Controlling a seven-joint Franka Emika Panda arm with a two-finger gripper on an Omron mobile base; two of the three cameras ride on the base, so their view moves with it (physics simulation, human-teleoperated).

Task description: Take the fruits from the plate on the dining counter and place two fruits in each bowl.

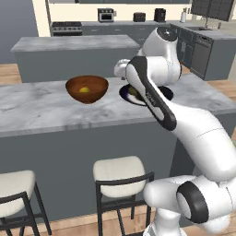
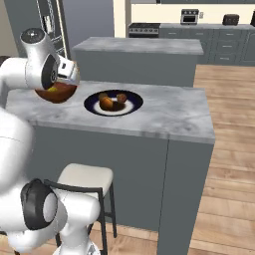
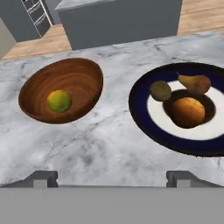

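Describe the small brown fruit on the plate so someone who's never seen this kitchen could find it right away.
On the marble dining counter, right of the wooden bowl, sits the navy-rimmed plate. The small brown fruit lies on its white ring nearest the bowl: dull olive-brown, smaller than the orange fruit and rounder than the pear.

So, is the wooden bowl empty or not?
Not empty: one yellow-green fruit lies inside the wooden bowl, near its bottom.

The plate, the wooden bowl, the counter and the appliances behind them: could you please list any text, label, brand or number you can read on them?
None: no readable text in any view.
The plate, wooden bowl, fruits and marble counter bear no lettering.
The microwave and the other back-counter appliances are too small and blurred to show any marking.
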